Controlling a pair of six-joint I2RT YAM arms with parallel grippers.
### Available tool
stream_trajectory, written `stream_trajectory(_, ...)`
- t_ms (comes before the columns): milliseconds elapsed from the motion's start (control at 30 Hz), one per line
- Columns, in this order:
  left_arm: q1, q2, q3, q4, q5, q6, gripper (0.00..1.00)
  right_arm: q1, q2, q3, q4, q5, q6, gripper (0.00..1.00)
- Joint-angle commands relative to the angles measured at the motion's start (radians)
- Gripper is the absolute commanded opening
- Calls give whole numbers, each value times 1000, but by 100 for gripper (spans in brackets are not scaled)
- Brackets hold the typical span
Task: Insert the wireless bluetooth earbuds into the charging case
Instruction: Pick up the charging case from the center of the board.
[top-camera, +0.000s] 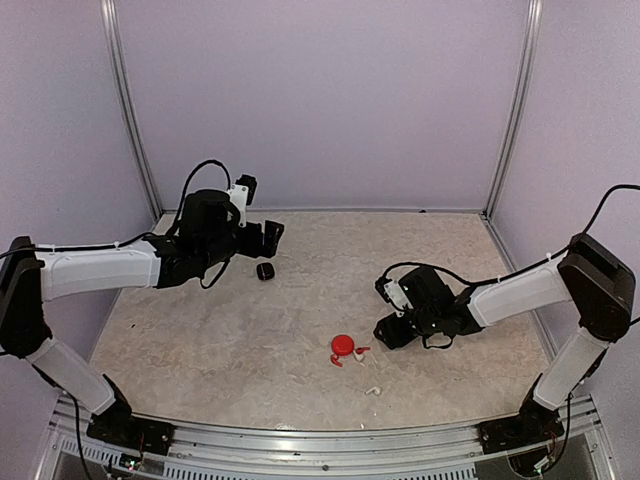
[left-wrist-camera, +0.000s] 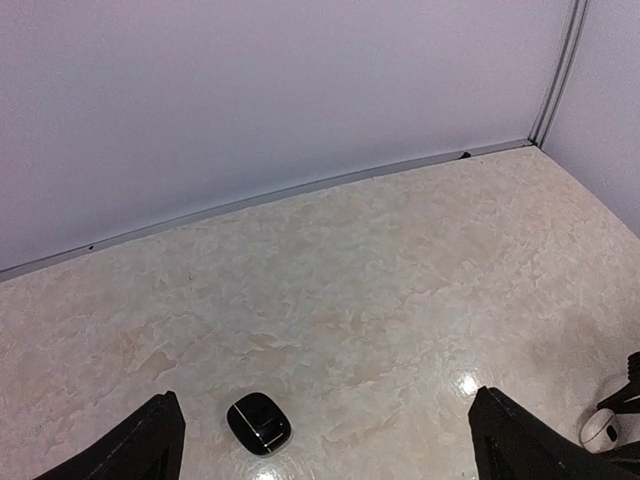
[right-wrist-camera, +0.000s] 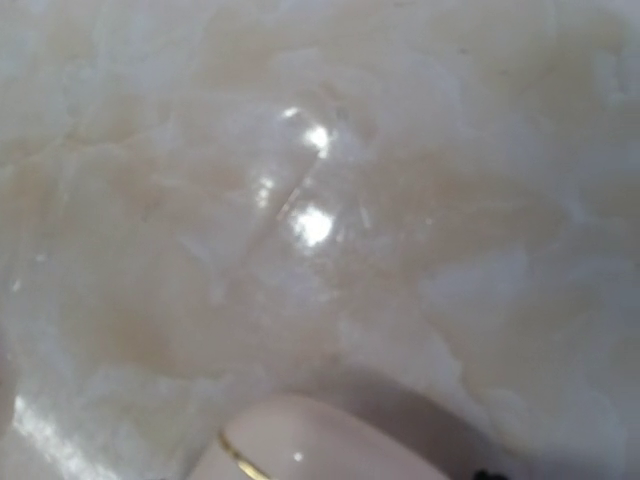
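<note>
The open left gripper (top-camera: 268, 237) hovers at the back left, just behind a closed black case (top-camera: 265, 271). In the left wrist view that black case (left-wrist-camera: 259, 423) lies near the left finger (left-wrist-camera: 150, 445), inside the wide gap of the gripper (left-wrist-camera: 325, 400). A red case (top-camera: 343, 346) sits front centre with a tiny red earbud (top-camera: 335, 361) beside it. A white earbud (top-camera: 372, 390) lies nearer the front edge. The right gripper (top-camera: 390, 331) is low on the table right of the red case. Its wrist view shows a white case (right-wrist-camera: 300, 445) with a gold seam; its fingers are hidden.
Lilac walls close the marbled table (top-camera: 320, 300) at the back and both sides, with metal posts in the corners. Another small bud (top-camera: 358, 351) lies right of the red case. The white case at the right gripper (left-wrist-camera: 598, 430) shows at the left wrist view's lower right.
</note>
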Motion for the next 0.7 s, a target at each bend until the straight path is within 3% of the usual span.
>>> stream_trajectory(0, -11, -7, -1, 17, 4, 18, 99, 6, 17, -23, -52, 19, 3, 60)
stream_trajectory(267, -11, -19, -15, -15, 123, -23, 99, 5, -111, -58, -3, -26, -72, 53)
stream_trajectory(467, -16, -66, -80, 43, 347, -141, 93, 20, -256, -82, 44, -42, -180, 51)
stream_trajectory(667, -97, -54, -16, -27, 534, -148, 89, 62, -422, -96, 78, -69, -311, 50)
